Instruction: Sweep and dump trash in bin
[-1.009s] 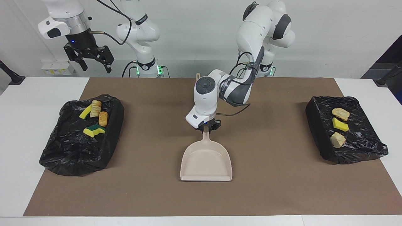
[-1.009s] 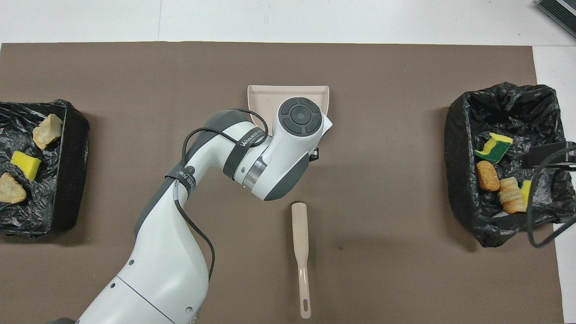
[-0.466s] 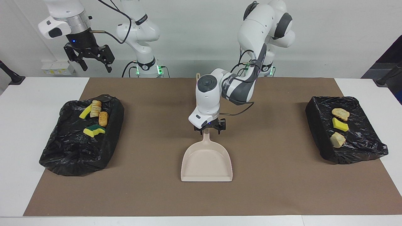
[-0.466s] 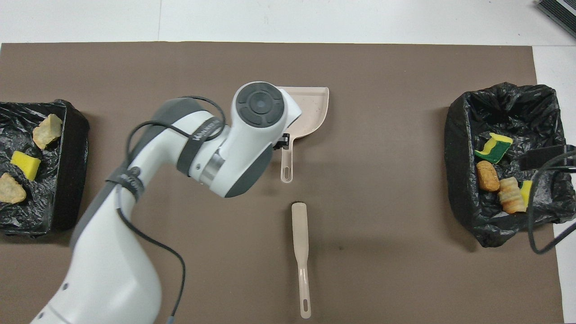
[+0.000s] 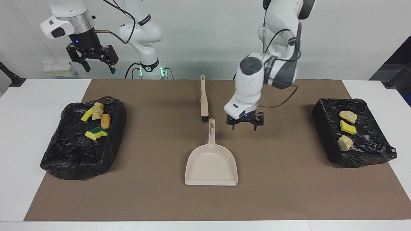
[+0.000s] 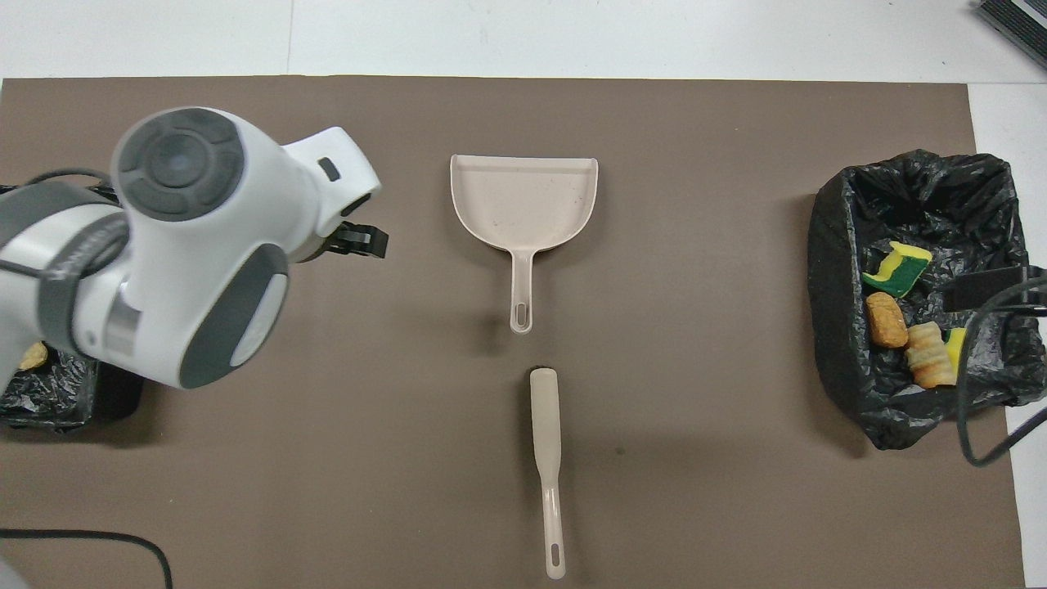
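I see the trash in two black bins. Four bits (image 5: 96, 119) lie in the bin (image 5: 80, 141) at the right arm's end of the bench (image 5: 19, 144). Three bits (image 5: 347, 130) lie in the bin (image 5: 369, 154) at the left arm's end.

My left end effector (image 5: 244, 125) hangs in the air over the brown mat (image 5: 289, 192), between the dustpan (image 5: 211, 163) and the bin with three bits. Its two fingers are spread apart and it holds nothing. It is well apart from both heaps of trash. My right end effector (image 5: 93, 62) waits high up, above the corner of the bench by the bin with four bits. Its fingers are spread too, with nothing between them.

The dustpan lies flat in the middle of the mat, with its handle pointing at the robots. The brush (image 5: 203, 98) lies just beside the tip of that handle, nearer to the robots.

From across the bench I see both bins and all seven bits. From overhead, the big white left arm (image 6: 180, 245) covers most of the bin at its own end, and only a corner of that bin (image 6: 49, 393) shows. The four bits (image 6: 904, 315) show well from overhead.
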Robot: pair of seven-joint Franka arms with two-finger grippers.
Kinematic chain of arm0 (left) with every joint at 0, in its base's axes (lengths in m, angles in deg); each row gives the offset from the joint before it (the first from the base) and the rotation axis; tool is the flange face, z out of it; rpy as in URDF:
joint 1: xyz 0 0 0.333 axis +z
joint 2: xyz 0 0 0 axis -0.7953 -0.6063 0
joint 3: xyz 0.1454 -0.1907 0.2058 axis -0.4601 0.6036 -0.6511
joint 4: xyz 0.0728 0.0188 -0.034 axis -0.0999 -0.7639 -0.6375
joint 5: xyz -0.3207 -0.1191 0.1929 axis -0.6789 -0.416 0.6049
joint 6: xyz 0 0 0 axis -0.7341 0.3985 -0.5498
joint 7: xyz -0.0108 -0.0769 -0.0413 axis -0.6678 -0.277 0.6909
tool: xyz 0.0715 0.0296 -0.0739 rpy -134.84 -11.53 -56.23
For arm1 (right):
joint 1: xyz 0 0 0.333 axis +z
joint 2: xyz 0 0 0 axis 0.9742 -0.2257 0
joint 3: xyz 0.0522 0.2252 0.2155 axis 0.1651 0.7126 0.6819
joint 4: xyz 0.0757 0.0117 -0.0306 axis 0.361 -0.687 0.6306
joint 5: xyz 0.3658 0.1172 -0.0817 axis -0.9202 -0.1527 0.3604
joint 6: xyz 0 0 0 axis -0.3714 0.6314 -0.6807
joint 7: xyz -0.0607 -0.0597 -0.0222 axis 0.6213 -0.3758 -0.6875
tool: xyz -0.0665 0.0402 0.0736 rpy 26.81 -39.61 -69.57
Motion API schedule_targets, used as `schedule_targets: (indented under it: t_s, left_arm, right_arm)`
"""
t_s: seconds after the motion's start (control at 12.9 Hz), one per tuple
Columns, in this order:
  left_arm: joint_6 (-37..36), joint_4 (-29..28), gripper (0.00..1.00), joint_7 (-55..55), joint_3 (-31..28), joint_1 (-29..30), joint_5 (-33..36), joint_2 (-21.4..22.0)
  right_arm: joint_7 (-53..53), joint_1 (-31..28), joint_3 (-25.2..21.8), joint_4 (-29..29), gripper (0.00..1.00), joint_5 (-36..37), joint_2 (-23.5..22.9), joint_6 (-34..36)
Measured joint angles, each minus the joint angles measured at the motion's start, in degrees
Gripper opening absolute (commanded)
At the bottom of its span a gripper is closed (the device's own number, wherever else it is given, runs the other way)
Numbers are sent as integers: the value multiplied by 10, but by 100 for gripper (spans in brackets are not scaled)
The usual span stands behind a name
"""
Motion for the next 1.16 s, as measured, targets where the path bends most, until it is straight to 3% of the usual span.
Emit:
schedule_targets:
  t_s: [0.31, 0.7, 1.16]
  left_arm:
    - [-79, 32, 100, -89, -4, 63, -26, 58]
    - [-238, 134, 100, -152, -6, 127, -57, 68]
    - [-270, 151, 100, -181, -7, 144, -61, 84]
  right_arm:
    - [0, 0, 0, -1, 100, 0, 0, 0]
    - [0, 0, 0, -1, 100, 0, 0, 0]
    - [0, 0, 0, -1, 100, 0, 0, 0]
